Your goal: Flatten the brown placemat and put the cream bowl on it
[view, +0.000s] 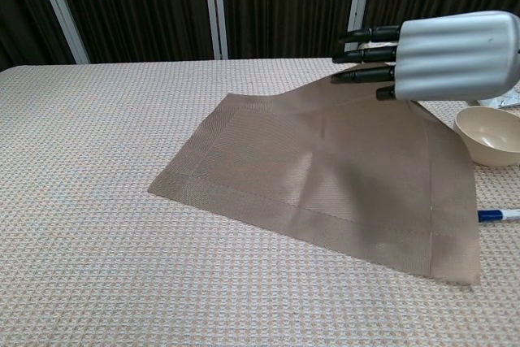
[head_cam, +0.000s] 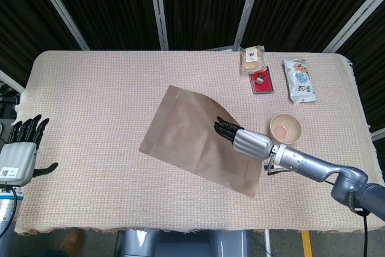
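Note:
The brown placemat (head_cam: 192, 136) lies slanted across the middle of the table, with a fold line along its near edge. My right hand (head_cam: 246, 142) grips its right side, fingers on top, and in the chest view the right hand (view: 443, 54) holds that part of the placemat (view: 325, 176) raised off the cloth. The cream bowl (head_cam: 285, 128) stands upright just right of the mat, close behind my right wrist; the chest view shows the bowl (view: 487, 134) at the right edge. My left hand (head_cam: 21, 151) hangs open off the table's left edge, holding nothing.
A blue-capped pen (view: 497, 215) lies by the mat's near right corner. At the back right are a wrapped bun (head_cam: 252, 58), a red flat box (head_cam: 261, 81) and a white snack bag (head_cam: 299, 80). A cream woven cloth (head_cam: 90, 100) covers the table.

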